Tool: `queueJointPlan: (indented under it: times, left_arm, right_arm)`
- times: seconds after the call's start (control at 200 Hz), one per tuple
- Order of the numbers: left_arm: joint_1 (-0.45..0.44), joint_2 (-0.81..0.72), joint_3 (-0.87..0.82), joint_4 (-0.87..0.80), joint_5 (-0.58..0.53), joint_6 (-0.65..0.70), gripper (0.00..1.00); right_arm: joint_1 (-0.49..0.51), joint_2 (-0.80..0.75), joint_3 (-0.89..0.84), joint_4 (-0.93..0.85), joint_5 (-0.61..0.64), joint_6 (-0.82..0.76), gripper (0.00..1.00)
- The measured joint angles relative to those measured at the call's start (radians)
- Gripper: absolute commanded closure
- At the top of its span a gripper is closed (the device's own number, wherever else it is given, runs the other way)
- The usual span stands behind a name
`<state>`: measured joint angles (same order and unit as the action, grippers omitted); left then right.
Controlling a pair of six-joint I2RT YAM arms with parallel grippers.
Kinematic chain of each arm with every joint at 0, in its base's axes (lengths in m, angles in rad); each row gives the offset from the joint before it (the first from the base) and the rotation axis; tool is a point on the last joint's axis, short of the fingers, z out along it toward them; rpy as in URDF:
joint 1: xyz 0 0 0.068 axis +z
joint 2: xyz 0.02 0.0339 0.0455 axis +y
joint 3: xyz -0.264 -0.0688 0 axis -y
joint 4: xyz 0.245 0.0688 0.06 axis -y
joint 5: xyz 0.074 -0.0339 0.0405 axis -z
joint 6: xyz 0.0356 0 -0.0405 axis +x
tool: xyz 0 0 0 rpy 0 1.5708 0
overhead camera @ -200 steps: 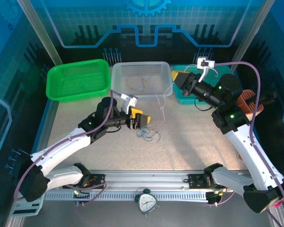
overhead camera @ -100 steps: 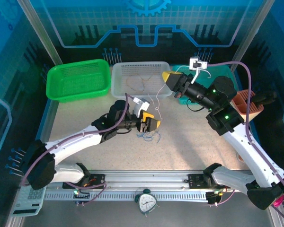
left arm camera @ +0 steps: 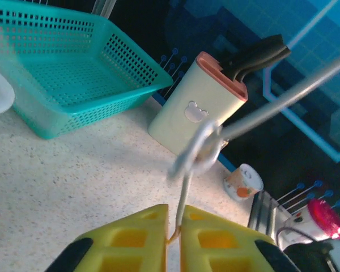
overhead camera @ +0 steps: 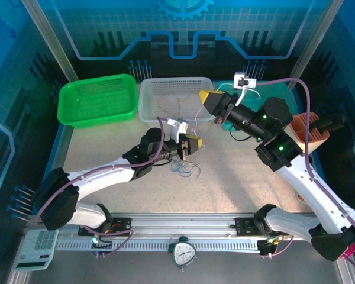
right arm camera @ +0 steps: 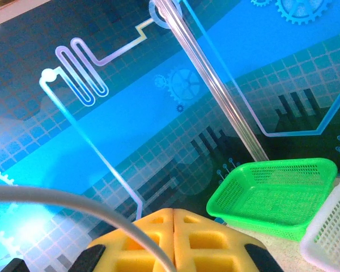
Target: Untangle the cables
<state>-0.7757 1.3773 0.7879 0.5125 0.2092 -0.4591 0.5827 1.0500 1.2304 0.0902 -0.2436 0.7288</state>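
Observation:
A whitish cable [overhead camera: 195, 126] stretches between my two grippers above the table. My left gripper [overhead camera: 193, 145] is shut on its lower end; in the left wrist view the cable [left arm camera: 186, 192] rises from between the yellow jaws [left arm camera: 174, 226] to a small knot [left arm camera: 201, 150], then runs taut up to the right. My right gripper [overhead camera: 206, 96] is shut and holds the upper end by the white basket's right rim; the cable [right arm camera: 73, 199] crosses its fingers [right arm camera: 204, 238]. A loose blue cable tangle [overhead camera: 184, 168] lies on the table below the left gripper. A tan cable [overhead camera: 173, 105] lies in the white basket.
A green basket [overhead camera: 97, 100], a white basket [overhead camera: 148, 99] and a teal basket [left arm camera: 73, 85] line the back. A knife block [left arm camera: 198, 110] stands at the right and a small can [left arm camera: 243, 182] beyond it. A clock [overhead camera: 183, 253] and a calculator [overhead camera: 38, 242] sit at the near edge.
My left gripper has moved right to the hanging whitish cable and shut on it. My right gripper has carried the cable's upper end leftward toward the white basket.

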Motion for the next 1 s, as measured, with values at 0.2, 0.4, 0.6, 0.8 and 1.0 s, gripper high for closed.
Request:
queueJointPlan:
  times: [0.2, 0.4, 0.6, 0.8, 1.0]
  left_arm:
    - [0.000, 0.008, -0.011, 0.009, -0.005, -0.011, 1.00]
    - [0.000, -0.041, -0.057, -0.036, -0.008, 0.010, 1.00]
    - [0.000, -0.116, -0.109, -0.122, -0.034, 0.047, 1.00]
    - [0.013, -0.190, -0.177, -0.188, -0.063, 0.051, 1.00]
    - [0.026, -0.236, -0.184, -0.236, -0.098, 0.056, 0.88]
  right_arm:
    - [-0.011, -0.003, 0.021, -0.053, 0.047, -0.063, 1.00]
    - [-0.157, -0.026, 0.032, -0.095, 0.049, -0.087, 1.00]
    - [-0.349, -0.034, 0.045, -0.098, 0.006, -0.061, 1.00]
    - [-0.428, -0.034, 0.047, -0.098, -0.050, -0.025, 1.00]
    - [-0.428, -0.034, 0.047, -0.098, -0.083, -0.013, 1.00]
